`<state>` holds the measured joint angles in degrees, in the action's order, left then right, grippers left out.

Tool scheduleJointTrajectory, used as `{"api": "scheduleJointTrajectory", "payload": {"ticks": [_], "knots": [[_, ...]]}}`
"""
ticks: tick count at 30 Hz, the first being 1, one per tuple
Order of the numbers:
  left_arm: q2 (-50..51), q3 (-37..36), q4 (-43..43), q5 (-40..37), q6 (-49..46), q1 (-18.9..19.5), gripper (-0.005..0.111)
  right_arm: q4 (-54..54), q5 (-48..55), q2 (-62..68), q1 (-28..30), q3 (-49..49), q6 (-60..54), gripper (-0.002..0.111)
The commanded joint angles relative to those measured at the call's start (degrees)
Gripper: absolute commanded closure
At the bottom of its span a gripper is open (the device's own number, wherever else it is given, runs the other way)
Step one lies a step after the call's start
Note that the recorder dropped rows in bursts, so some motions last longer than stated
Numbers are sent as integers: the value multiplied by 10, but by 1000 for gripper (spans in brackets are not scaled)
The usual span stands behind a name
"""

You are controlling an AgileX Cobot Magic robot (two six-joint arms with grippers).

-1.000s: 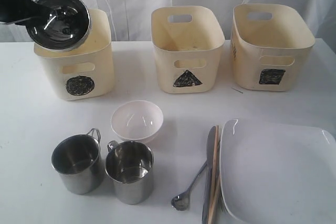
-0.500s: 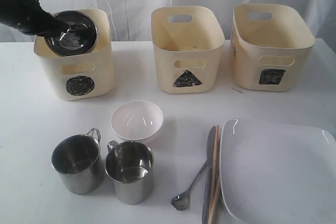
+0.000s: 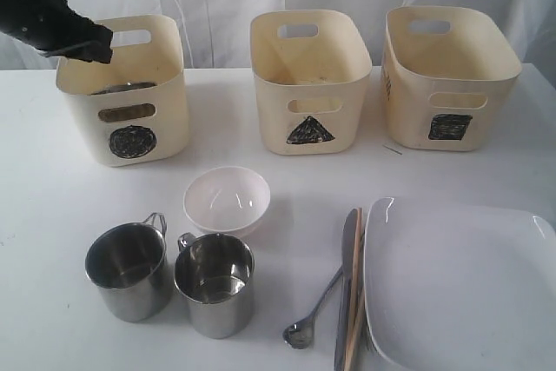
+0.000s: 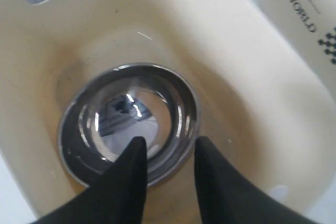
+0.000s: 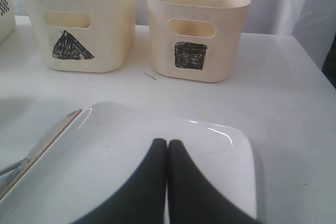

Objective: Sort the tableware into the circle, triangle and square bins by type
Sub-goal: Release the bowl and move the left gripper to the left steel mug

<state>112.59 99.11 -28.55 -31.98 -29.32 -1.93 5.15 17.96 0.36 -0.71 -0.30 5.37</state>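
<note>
Nearest the camera, the plate point(image 3: 460, 284) lies flat on the table at the right. The right gripper point(image 5: 167, 142) hangs over it with its fingers pressed together and nothing between them. Just beside the plate's left edge lie the chopsticks point(image 3: 354, 319), the knife point(image 3: 346, 293) and the spoon point(image 3: 304, 329), bunched together. The fork is too hidden there to make out. To the left, two mugs point(image 3: 129, 268) point(image 3: 215, 282) stand upright side by side, and the white bowl point(image 3: 227, 199) sits just behind them, also upright.

Farther back stand the three bins. The triangle bin point(image 3: 310, 84) and the square bin point(image 3: 452, 84) show nothing inside. The circle bin point(image 3: 130, 119) holds the steel bowl point(image 4: 126, 103), which rests upright on the bin's floor. The left gripper point(image 4: 169, 142) hovers above it at the rim. Its jaws are parted and clear of the bowl, so the bowl is released.

By my judgement, one piece of nine is sorted and the task is at an early stage. The mugs, white bowl, cutlery, chopsticks and plate are all yet to be binned. The mugs and white bowl lie nearest the left arm.
</note>
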Motion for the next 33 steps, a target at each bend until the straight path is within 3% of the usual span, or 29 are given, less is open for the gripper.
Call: {"api": "scheduleJointTrajectory", "payload": {"ticks": [1,8,15,21,23,24,27,33], "knots": [[-69,3,-7,-117,-15,1,75,2,-9,-4,-4,3,3,108],[-162,-35,-8,-266,-4,1,74,2,-9,-4,-4,3,3,108],[-283,-197,-9,-289,19,1,74,2,-9,-4,-4,3,3,108],[-392,-397,-34,-204,35,0,74,2,-9,-4,-4,3,3,108],[-390,-443,-58,-185,30,0,66,2,-9,-4,-4,3,3,108],[-388,-466,-67,-167,20,0,57,2,-9,-4,-4,3,3,108],[-388,-496,-98,-132,-2,-1,39,2,-9,-4,-4,3,3,108],[-357,-498,-89,-77,-30,-44,38,2,-9,-4,-4,3,3,108]]}}
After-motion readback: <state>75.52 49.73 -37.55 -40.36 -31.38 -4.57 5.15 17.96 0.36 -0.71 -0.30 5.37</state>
